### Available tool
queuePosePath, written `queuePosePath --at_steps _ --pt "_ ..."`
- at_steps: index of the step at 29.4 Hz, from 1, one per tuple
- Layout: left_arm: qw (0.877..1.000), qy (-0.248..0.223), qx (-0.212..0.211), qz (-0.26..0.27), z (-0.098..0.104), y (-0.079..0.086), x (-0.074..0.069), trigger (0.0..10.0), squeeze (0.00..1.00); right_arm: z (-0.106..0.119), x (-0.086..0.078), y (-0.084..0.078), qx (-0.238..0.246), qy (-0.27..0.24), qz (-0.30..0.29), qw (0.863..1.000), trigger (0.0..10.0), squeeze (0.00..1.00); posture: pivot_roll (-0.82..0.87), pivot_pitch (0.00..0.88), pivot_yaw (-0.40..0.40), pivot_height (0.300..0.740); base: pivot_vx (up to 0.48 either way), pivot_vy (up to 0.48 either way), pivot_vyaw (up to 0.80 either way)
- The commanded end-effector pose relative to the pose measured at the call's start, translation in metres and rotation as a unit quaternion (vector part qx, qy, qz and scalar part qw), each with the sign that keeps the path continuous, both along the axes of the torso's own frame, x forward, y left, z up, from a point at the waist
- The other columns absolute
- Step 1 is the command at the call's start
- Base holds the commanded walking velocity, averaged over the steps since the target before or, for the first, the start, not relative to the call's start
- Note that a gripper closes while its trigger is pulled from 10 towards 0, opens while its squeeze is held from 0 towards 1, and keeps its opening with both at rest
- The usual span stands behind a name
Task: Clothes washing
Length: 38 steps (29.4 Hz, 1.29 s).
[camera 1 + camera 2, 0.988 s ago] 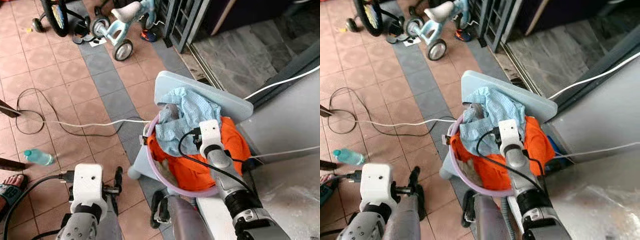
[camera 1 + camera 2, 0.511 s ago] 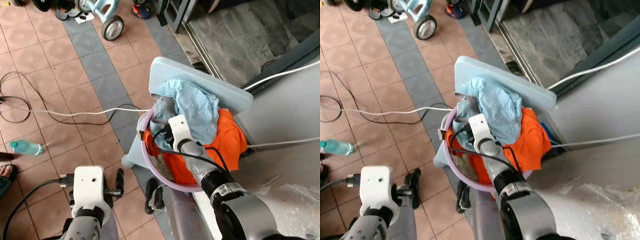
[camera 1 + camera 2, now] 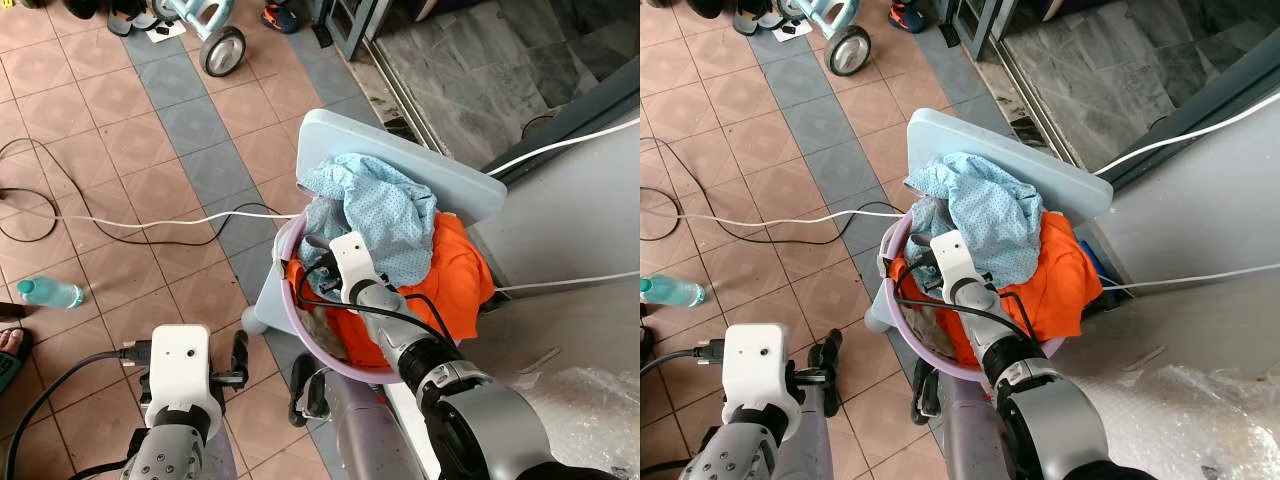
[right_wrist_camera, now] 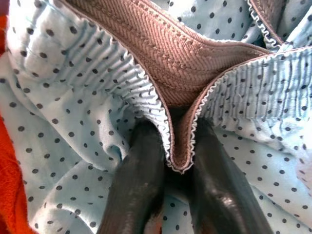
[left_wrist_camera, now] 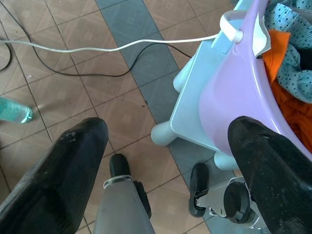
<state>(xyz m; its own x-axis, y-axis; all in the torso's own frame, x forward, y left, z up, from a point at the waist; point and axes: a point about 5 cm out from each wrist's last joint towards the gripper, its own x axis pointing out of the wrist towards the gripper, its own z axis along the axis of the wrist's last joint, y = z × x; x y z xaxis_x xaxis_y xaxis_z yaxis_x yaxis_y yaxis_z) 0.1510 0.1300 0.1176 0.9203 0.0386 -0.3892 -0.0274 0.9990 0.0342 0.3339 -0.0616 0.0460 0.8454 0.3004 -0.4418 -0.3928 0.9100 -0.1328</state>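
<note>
Tiled patio floor [image 3: 120,150]: lilac basin [image 3: 300,335] on pale stool [image 3: 400,165], right of centre; right claw [image 4: 168,180], nearer arm, pinches dotted blue garment [image 3: 385,215] heaped atop orange cloth [image 3: 455,280]; left claw [image 5: 165,161] spread, idle.

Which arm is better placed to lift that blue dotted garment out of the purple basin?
Right. The right gripper is already in the blue dotted garment, its fingers pinching a fold. The left gripper hangs open over the floor, beside the purple basin.
</note>
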Motion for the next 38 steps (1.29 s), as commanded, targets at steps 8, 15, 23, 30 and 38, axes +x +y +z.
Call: queuePosePath --at_steps 8,15,23,30,38 --pt "1.0 0.007 0.018 0.006 -0.012 0.008 0.015 10.0 0.0 -0.001 0.001 -0.005 0.026 0.013 0.001 1.0 0.0 0.0 0.1 0.364 -0.188 0.74 0.0 0.0 0.0" --pt "0.999 -0.022 0.04 0.011 -0.018 0.026 0.035 10.0 0.0 0.019 0.015 -0.023 0.06 -0.032 -0.008 0.998 0.0 0.0 0.08 0.258 -0.142 0.74 0.0 0.0 0.0" --pt "0.988 -0.102 0.11 0.029 -0.029 0.072 0.052 10.0 0.0 0.034 0.018 -0.058 0.102 -0.105 -0.049 0.988 0.0 0.0 0.07 0.148 -0.107 0.74 0.0 0.0 0.0" --pt "0.974 -0.155 0.162 0.016 -0.033 0.086 0.075 10.0 0.0 0.054 -0.001 -0.07 0.126 -0.203 -0.056 0.969 0.0 0.0 0.04 0.027 -0.066 0.74 0.0 0.0 0.0" --pt "0.97 -0.204 0.133 -0.016 -0.028 0.064 0.102 10.0 0.0 0.096 -0.025 -0.082 0.132 -0.299 -0.053 0.944 0.0 0.0 0.01 0.0 -0.027 0.74 0.0 0.0 0.0"
